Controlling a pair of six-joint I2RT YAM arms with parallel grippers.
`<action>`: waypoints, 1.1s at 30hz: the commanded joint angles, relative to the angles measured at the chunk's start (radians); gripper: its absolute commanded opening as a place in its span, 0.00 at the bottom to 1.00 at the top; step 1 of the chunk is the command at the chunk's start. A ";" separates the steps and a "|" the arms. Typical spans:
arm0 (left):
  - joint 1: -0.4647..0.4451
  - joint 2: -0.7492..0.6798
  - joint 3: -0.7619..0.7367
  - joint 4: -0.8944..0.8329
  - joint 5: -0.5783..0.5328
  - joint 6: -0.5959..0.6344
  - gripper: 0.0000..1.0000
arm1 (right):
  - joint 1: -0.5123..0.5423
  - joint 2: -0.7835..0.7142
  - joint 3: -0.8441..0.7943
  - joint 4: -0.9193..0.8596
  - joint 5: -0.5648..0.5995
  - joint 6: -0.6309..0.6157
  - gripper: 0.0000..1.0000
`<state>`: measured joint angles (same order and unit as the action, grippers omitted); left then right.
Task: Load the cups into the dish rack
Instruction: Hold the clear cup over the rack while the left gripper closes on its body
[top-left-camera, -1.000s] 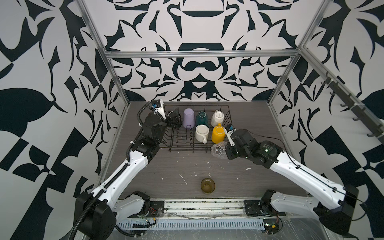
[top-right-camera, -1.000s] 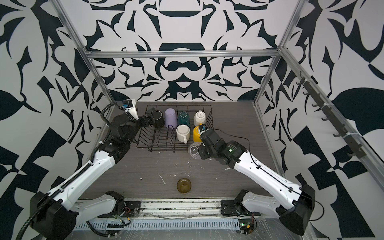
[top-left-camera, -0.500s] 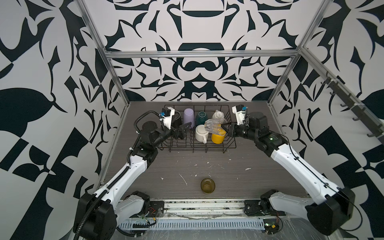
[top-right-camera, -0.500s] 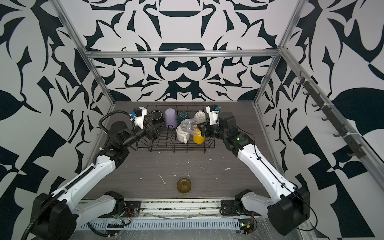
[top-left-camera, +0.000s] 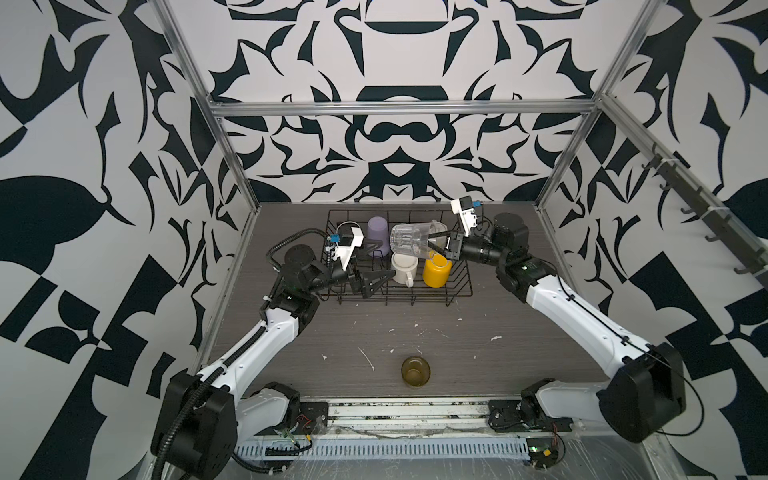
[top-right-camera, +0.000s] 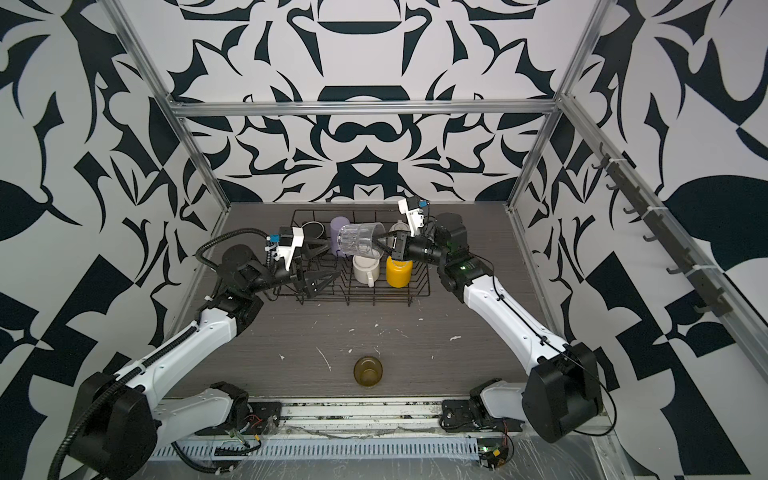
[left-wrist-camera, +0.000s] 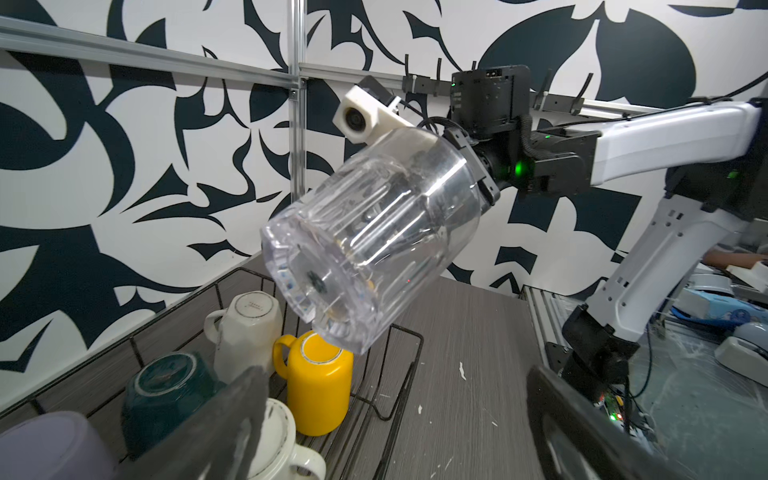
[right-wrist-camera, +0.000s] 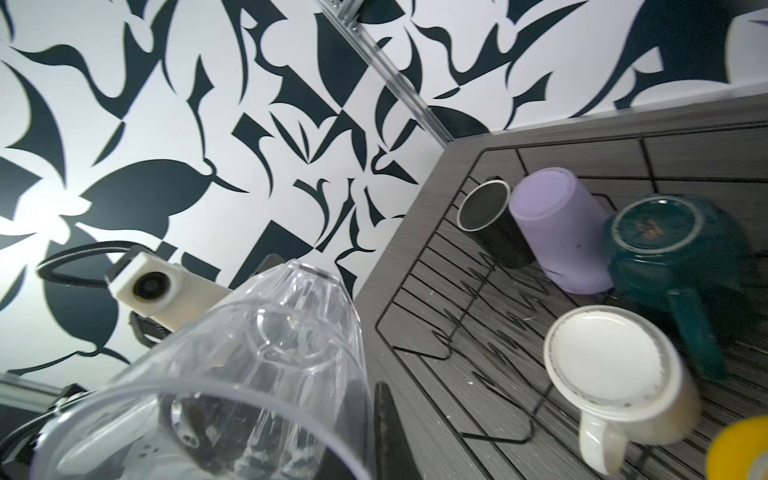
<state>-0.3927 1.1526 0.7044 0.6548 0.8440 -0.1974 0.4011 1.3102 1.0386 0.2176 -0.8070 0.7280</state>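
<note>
At the back of a grey wood-grain table (top-left-camera: 519, 340), walled in by black-and-white patterned panels, sits the dish rack (top-left-camera: 415, 291), a black wire basket. Both top views show the right gripper (top-left-camera: 436, 243) reaching in from the rack's right side. It is clamped onto the mouth rim of the clear glass (top-left-camera: 415, 239). The glass is held in the air, tipped onto its side, with its thick base pointing toward the left arm. It hangs over the right half of the rack, above two mugs that stand upside down side by side in the front row: a white mug (top-left-camera: 404, 268) and a yellow mug (top-left-camera: 436, 270). The left wrist view shows the glass (left-wrist-camera: 374, 249) from its base end. Behind the yellow mug is a second white mug (left-wrist-camera: 249, 328), also base up. The right wrist view shows the back row: a black mug (right-wrist-camera: 486, 212) touching the lilac tumbler (right-wrist-camera: 557, 232), then the teal mug (right-wrist-camera: 665, 249), both of these inverted. The left gripper (top-left-camera: 376, 262) hovers over the rack's left end with its jaws spread wide, holding nothing. An amber-olive glass (top-left-camera: 415, 372) stands upright, alone, near the front edge of the table, well apart from the rack. Small white flecks dot the tabletop.
</note>
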 joint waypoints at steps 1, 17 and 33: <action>0.001 0.001 -0.008 0.065 0.045 -0.010 0.99 | 0.018 -0.019 0.011 0.178 -0.117 0.055 0.00; 0.001 -0.012 -0.020 0.143 0.079 -0.056 1.00 | 0.110 0.046 0.023 0.186 -0.182 0.046 0.00; 0.001 0.008 -0.012 0.201 0.153 -0.106 0.96 | 0.135 0.125 0.025 0.345 -0.231 0.162 0.00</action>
<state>-0.3927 1.1545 0.6945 0.8097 0.9634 -0.2890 0.5304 1.4490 1.0382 0.4580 -1.0119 0.8616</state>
